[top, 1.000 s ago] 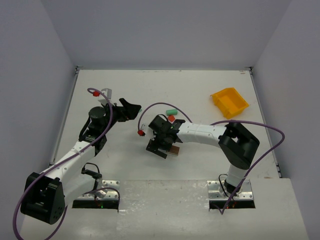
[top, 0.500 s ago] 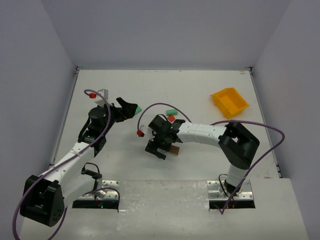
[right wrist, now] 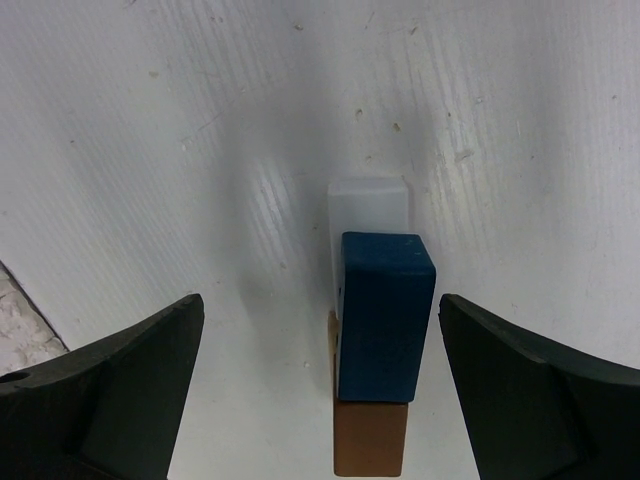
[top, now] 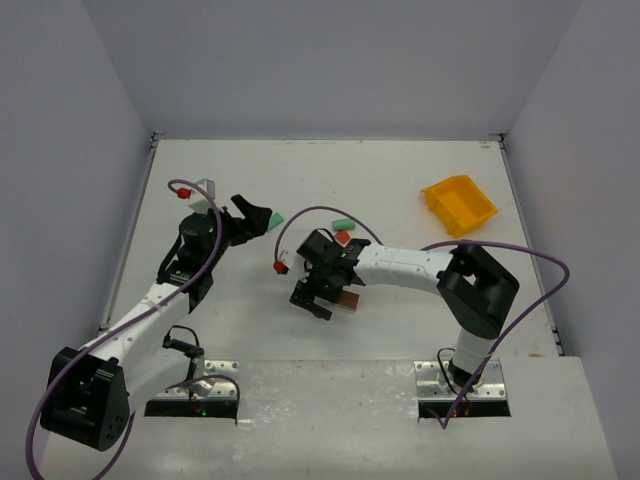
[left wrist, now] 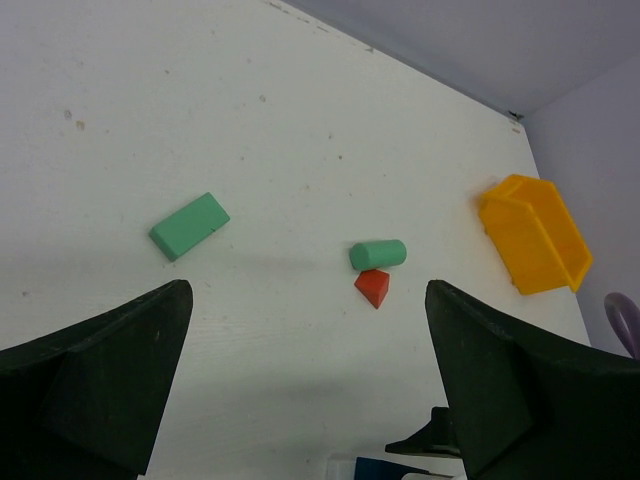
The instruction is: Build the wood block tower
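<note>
Pulled left end effector [top: 257, 215] slightly toward the left of the top view since a second ago, baring a mint brick [left wrist: 189, 225] at its tip; kept right end effector [top: 318, 292] in place. Risks toppling the blue block [right wrist: 385, 310], seemingly stacked on a brown block [right wrist: 368, 450] at lower centre of the right wrist view between the wide-open, empty fingers, through any sideways brush or careless lift. Leaves mint cylinder [left wrist: 378, 254] and red wedge [left wrist: 373, 287] mid-frame, beyond the equally wide, empty left end effector.
</note>
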`<control>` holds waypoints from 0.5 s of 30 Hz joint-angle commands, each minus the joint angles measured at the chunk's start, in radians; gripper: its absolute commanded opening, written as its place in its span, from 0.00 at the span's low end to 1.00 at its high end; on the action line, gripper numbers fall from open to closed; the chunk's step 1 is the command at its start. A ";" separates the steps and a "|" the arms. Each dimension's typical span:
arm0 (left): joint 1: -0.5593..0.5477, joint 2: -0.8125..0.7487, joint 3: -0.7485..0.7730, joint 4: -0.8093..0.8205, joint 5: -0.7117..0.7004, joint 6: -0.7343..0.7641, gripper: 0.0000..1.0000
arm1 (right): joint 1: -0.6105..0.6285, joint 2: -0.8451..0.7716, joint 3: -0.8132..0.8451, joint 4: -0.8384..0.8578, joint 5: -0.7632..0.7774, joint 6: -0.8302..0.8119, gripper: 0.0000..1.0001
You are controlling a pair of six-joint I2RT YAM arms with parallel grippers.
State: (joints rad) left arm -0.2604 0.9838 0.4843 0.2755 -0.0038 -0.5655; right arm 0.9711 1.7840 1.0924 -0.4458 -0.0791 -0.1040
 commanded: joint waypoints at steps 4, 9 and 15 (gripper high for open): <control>0.000 0.003 0.037 0.025 -0.005 -0.005 1.00 | 0.007 -0.048 0.000 0.023 -0.033 -0.003 0.99; 0.000 0.006 0.037 0.027 -0.002 -0.005 1.00 | 0.006 -0.058 -0.005 0.022 -0.044 -0.002 0.99; 0.000 0.007 0.037 0.027 -0.001 -0.004 1.00 | 0.006 -0.064 -0.003 0.006 -0.067 0.002 0.99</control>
State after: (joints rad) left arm -0.2604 0.9886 0.4843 0.2701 -0.0042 -0.5655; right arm 0.9710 1.7714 1.0901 -0.4471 -0.1102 -0.1040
